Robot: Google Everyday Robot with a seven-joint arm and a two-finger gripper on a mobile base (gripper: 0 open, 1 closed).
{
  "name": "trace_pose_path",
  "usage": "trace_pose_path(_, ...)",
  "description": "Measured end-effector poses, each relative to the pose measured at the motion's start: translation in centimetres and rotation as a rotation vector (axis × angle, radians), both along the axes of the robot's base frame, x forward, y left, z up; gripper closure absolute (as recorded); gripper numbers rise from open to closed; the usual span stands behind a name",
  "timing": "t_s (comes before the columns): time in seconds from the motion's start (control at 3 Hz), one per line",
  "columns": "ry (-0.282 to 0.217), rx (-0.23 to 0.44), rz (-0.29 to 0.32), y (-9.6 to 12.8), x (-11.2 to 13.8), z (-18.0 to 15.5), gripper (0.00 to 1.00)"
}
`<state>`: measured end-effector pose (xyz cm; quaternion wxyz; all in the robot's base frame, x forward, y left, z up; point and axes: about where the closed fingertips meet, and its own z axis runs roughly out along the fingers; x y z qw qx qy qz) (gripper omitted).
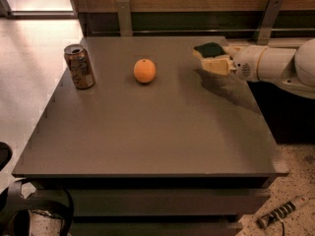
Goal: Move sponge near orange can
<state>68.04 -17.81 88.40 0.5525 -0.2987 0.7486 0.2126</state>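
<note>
The sponge [208, 49], pale yellow with a dark green top, is held at the right rear of the table, a little above the surface. My gripper [214, 57] comes in from the right on a white arm and is shut on the sponge, with one pale finger [216, 65] in front of it. The orange can [79, 66] stands upright near the table's left edge, far to the left of the sponge.
A round orange fruit [144, 71] lies between the can and the sponge. The grey table [157, 132] has metal rail posts behind it. A cable lies on the floor at lower right, dark gear at lower left.
</note>
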Motion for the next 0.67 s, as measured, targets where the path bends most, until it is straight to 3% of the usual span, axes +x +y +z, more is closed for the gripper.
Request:
trace_pose_path(0.33,-0.015,-0.020,0.021,-0.3,-2.4,3.0,1.00)
trace_pose_path(0.67,-0.042,-0.032,0.089,1.4,-6.1,6.4,1.00)
